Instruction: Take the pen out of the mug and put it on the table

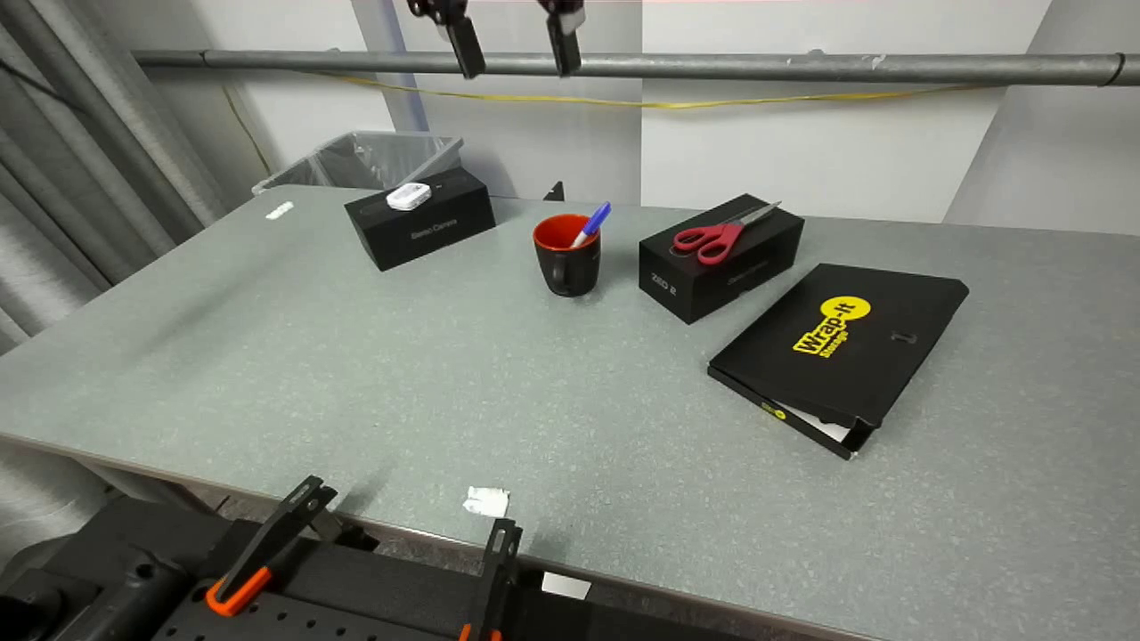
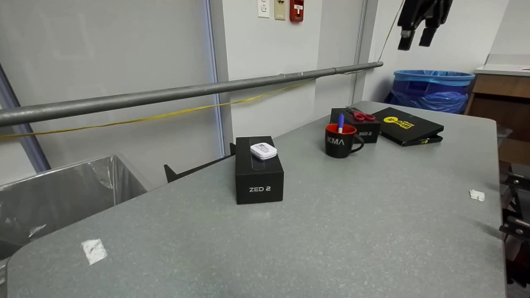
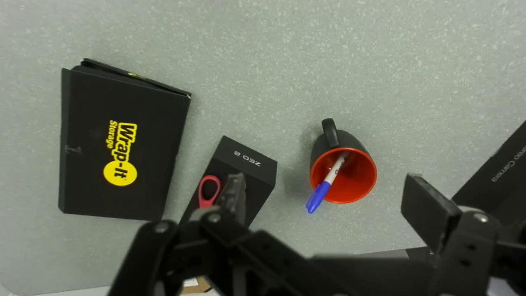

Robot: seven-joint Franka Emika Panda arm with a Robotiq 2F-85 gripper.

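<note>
Trainee: State the location of the pen.

Instructor: It leans inside the mug, pale barrel down, with the blue cap projecting past the edge. The mug stands upright on the surface.

Trainee: Condition of the jaws?

Instructor: Spread wide, with nothing held. Both exterior views show them hanging well above the mug.

Trainee: Which relation governs the next move?

Instructor: Direction first. The pen lies below the jaws. In the wrist view, the cap falls between their two sides, near the middle of the gap — a line-of-sight reading only; it does not settle the sideways offset. Then the long axis: in the same view it runs on a slant from inside the mug out to the cap, crossing the closing line of the jaws obliquely.

Trainee: What does that call for?

Instructor: In my judgement, lower the jaws with one side on each flank of the cap, rotated slightly so that they close squarely across the pen. Take the cap, not the mug's edge.

Trainee: Any caution?

Instructor: Yes — the black box carrying the scissors sits near the mug, roughly on the side toward which the cap leans. Jaws this wide may strike it on descent.
</note>
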